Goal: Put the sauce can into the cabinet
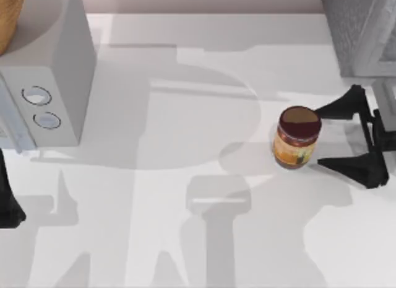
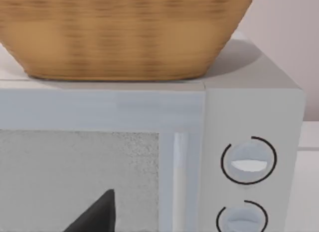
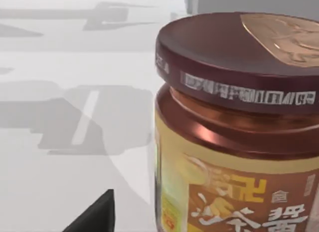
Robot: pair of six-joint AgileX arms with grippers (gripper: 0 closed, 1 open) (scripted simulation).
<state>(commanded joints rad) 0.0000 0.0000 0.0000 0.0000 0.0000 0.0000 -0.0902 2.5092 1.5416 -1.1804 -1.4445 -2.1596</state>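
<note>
The sauce can [image 1: 297, 138] stands upright on the white table at the right, with a dark maroon lid and an orange-yellow label. My right gripper [image 1: 318, 137] is open just to its right, fingertips level with the can's right edge, one beyond it and one nearer. Close up in the right wrist view, the sauce can [image 3: 239, 132] looms beside one dark finger [image 3: 94, 217]. The grey cabinet [image 1: 362, 28] stands at the back right, behind the gripper. My left arm [image 1: 7, 201] is parked at the left edge, one finger [image 2: 97, 214] facing the microwave.
A white microwave [image 1: 55, 83] with two round dials stands at the back left, a wicker basket [image 1: 9, 15] on top of it. In the left wrist view the microwave [image 2: 249, 117] and basket [image 2: 124, 32] are close ahead. Bare table lies between microwave and can.
</note>
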